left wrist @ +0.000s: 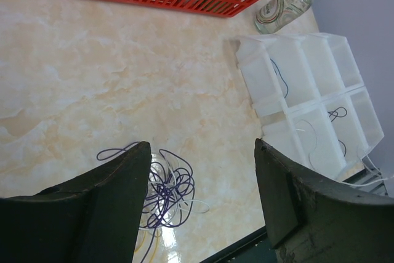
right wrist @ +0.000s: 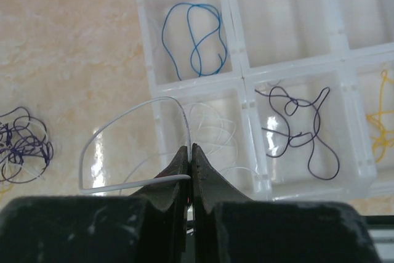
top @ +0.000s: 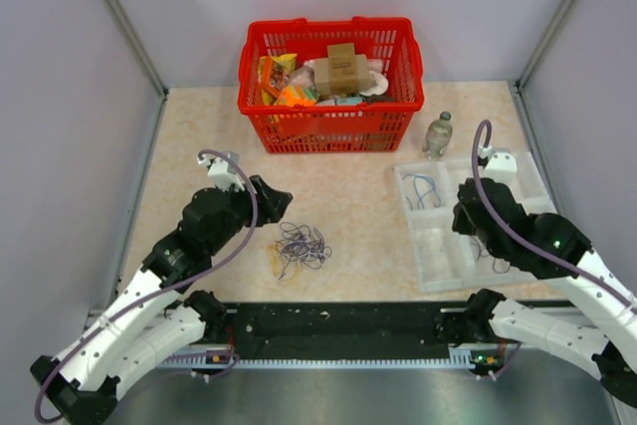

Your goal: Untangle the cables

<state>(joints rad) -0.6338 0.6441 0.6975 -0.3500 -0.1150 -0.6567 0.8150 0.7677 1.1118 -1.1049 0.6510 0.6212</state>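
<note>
A tangle of dark purple, white and yellow cables point(top: 300, 247) lies on the table in front of the arms; it also shows in the left wrist view point(left wrist: 161, 190) and at the left edge of the right wrist view point(right wrist: 23, 146). My left gripper point(left wrist: 203, 170) is open and empty, above and just behind the tangle's left side. My right gripper point(right wrist: 189, 151) is shut on a white cable point(right wrist: 132, 112) that loops out to the left, held over the clear divided tray point(right wrist: 241, 75). The tray holds a blue cable point(right wrist: 196, 38), a dark purple cable point(right wrist: 301, 129), white cables point(right wrist: 215, 133) and a yellow cable point(right wrist: 381, 118) in separate compartments.
A red basket point(top: 329, 82) full of packets and a box stands at the back. A small clear bottle point(top: 438, 134) stands just behind the tray point(top: 438, 236). Grey walls close in the table on the left, right and back.
</note>
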